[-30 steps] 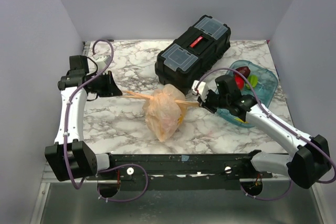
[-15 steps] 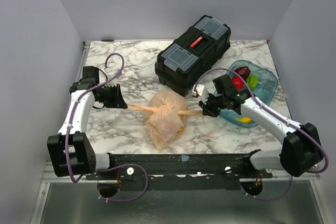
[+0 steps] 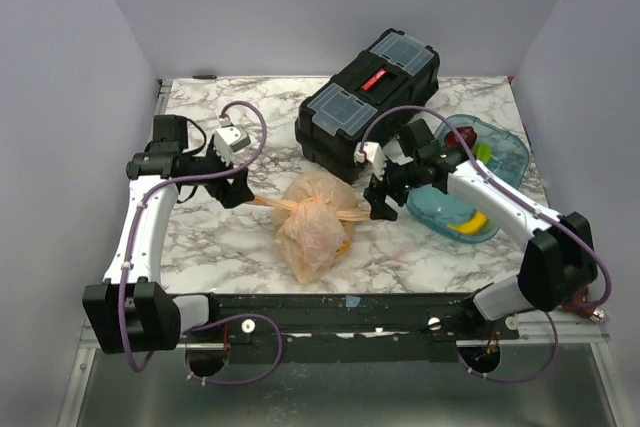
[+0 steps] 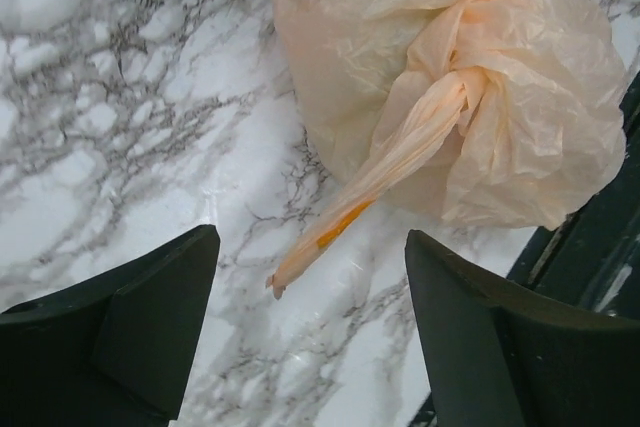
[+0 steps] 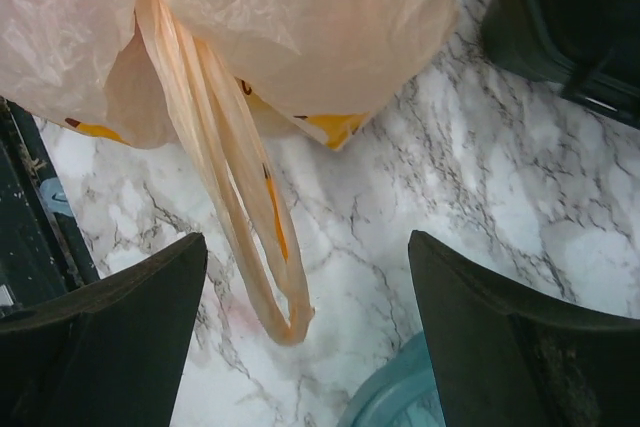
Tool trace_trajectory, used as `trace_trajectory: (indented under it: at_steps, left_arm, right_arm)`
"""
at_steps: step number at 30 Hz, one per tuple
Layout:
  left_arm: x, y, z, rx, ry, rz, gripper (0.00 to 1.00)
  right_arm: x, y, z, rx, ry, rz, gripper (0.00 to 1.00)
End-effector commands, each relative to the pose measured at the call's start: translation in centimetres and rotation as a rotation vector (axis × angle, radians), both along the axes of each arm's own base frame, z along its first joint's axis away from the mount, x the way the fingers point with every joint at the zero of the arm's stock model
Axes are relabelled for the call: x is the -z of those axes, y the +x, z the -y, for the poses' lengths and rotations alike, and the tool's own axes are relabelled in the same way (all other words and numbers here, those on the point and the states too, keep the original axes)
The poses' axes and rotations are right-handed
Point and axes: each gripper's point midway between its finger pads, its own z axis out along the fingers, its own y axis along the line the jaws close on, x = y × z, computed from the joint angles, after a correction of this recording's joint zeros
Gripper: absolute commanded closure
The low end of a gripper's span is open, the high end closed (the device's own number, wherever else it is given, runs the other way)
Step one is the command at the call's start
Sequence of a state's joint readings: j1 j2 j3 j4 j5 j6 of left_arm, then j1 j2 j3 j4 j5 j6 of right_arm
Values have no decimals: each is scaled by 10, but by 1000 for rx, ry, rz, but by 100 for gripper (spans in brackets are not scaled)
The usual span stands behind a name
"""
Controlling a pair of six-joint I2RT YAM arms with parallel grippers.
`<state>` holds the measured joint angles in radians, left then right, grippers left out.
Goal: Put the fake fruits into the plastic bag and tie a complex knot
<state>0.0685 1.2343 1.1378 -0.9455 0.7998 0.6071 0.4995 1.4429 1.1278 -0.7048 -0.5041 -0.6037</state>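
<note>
Peach and crinkly, the plastic bag (image 3: 318, 232) lies bulging on the marble table (image 3: 220, 237) in the top view, between the two arms and just in front of the black toolbox (image 3: 368, 97). Its knot (image 3: 300, 205) sits on the upper side, with thin ends running out left and right. The left gripper (image 3: 238, 190) stands at the left end, the right gripper (image 3: 380, 199) at the right end. To the right, a blue tray (image 3: 505, 172) holds a yellow banana (image 3: 470, 224) and a red fruit (image 3: 462, 137). In the left wrist view the left gripper (image 4: 310, 332) is spread wide and holds nothing; a twisted handle strip (image 4: 350, 212) runs from the knot (image 4: 470, 87) and sticks out loose above the marble between the jaws. In the right wrist view the right gripper (image 5: 310, 342) also gapes wide and empty; a handle loop (image 5: 245, 217) lies slack between its jaws, and something yellow (image 5: 335, 129) shows through the bag (image 5: 300, 17).
</note>
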Motion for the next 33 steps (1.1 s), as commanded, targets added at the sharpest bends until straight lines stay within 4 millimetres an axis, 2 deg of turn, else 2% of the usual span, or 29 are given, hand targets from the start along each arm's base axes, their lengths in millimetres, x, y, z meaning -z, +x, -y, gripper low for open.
trace_trajectory:
  at_steps: [1, 4, 7, 9, 10, 12, 13, 14, 15, 16, 19, 21, 25, 27, 29, 33]
  left_arm:
    - [-1, 7, 17, 267, 82, 246, 22]
    - [12, 5, 32, 371, 94, 264, 22]
    - [33, 3, 41, 439, 134, 249, 25]
    - [47, 4, 41, 445, 155, 230, 31]
    - [53, 5, 40, 440, 165, 217, 37]
    - [61, 5, 37, 423, 184, 182, 62]
    - [62, 5, 35, 407, 191, 167, 78]
    - [61, 5, 32, 387, 191, 154, 88]
    - [59, 5, 26, 355, 185, 148, 99]
    - [55, 8, 20, 308, 181, 142, 100]
    - [44, 20, -9, 144, 198, 118, 100]
    - [29, 25, -32, 63, 194, 118, 100]
    - [9, 31, -67, -27, 232, 145, 100]
    - [15, 31, -73, -32, 264, 151, 100]
    - [31, 31, -73, -50, 258, 121, 100]
    - [74, 22, -71, -65, 274, 9, 100]
  right_arm:
    - [13, -7, -21, -69, 9, -47, 18]
    - [21, -13, -32, -103, 2, -52, 23]
    - [37, -18, -33, -107, -32, -63, 38]
    - [46, -17, -28, -85, -63, -68, 49]
    - [51, -17, -23, -72, -88, -69, 56]
    - [55, -19, -15, -57, -119, -66, 77]
    - [55, -20, -11, -48, -129, -61, 95]
    - [54, -21, -7, -30, -141, -51, 99]
    - [52, -21, -3, -16, -150, -40, 99]
    - [50, -23, 3, -6, -162, -26, 99]
    - [43, -23, 23, 45, -200, 30, 99]
    - [35, -20, 42, 91, -215, 84, 99]
    - [42, -20, 82, 148, -278, 58, 99]
    - [51, -22, 88, 154, -290, 38, 99]
    - [62, -21, 85, 168, -278, 24, 99]
    - [89, -22, 87, 184, -308, -28, 99]
